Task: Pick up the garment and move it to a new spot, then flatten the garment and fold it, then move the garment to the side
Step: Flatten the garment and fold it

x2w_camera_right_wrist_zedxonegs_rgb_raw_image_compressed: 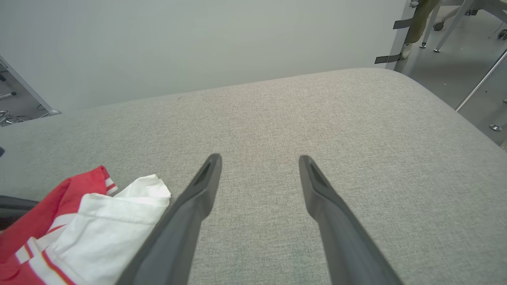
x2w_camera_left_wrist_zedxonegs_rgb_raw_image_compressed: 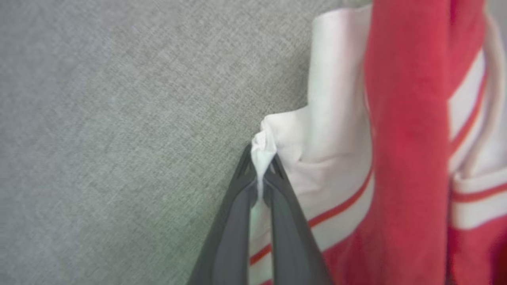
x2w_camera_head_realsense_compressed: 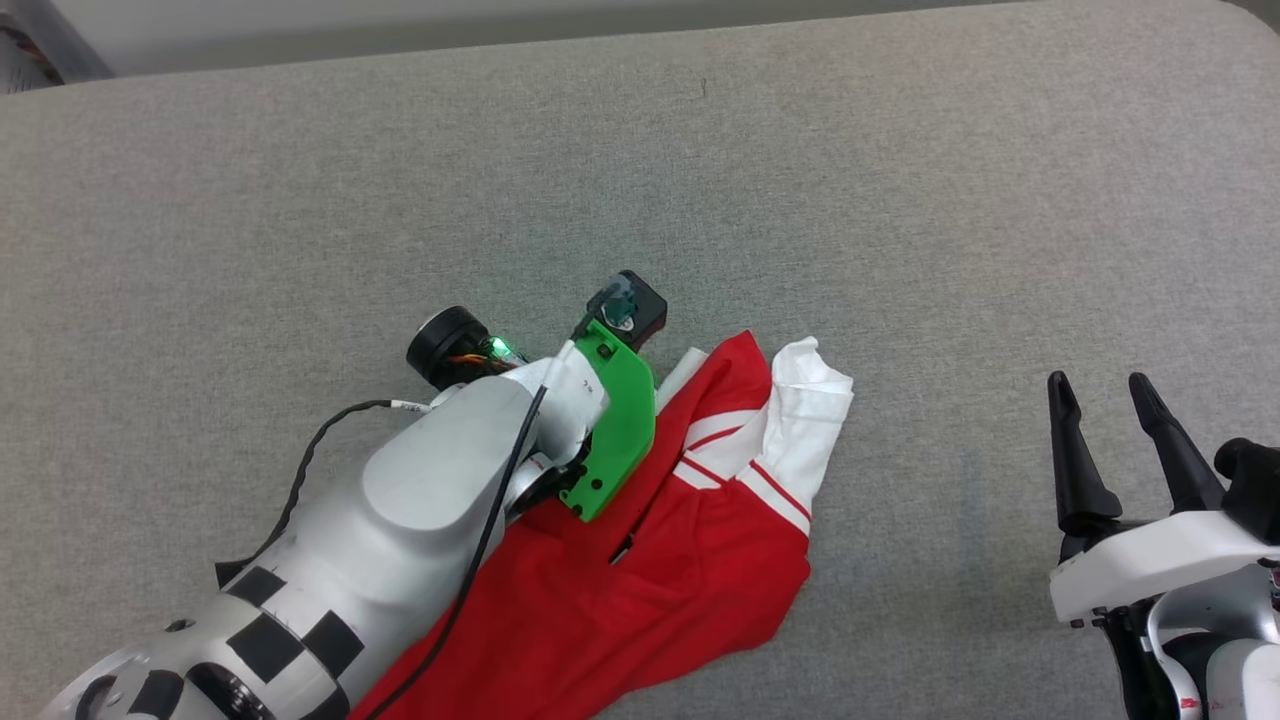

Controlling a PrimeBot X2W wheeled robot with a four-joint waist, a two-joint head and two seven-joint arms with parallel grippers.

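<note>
My left gripper (x2w_camera_left_wrist_zedxonegs_rgb_raw_image_compressed: 260, 168) was pinched shut on a small bunch of white cloth at the edge of the garment (x2w_camera_head_realsense_compressed: 660, 560). The fabric was squeezed between my two dark fingers (x2w_camera_left_wrist_zedxonegs_rgb_raw_image_compressed: 233, 237) and poked out just past their tips. In my left wrist view, the white sleeve with its thin red stripes hung to the right of that grip, with a broad red fold beside it. The garment lay crumpled on the grey upholstered surface (x2w_camera_head_realsense_compressed: 400, 180), low and a little left of centre in my head view. Its red body ran down to the bottom edge and partly under my left forearm (x2w_camera_head_realsense_compressed: 400, 510). The white sleeve and striped trim were bunched at the upper right end, just beside the green bracket (x2w_camera_head_realsense_compressed: 615, 430) on my wrist. My right gripper (x2w_camera_head_realsense_compressed: 1098, 382) sat well apart from the garment, off to the right. Its fingers were spread wide over bare grey fabric with nothing between them. Past the far edge of the surface stood a pale wall (x2w_camera_right_wrist_zedxonegs_rgb_raw_image_compressed: 198, 39).
</note>
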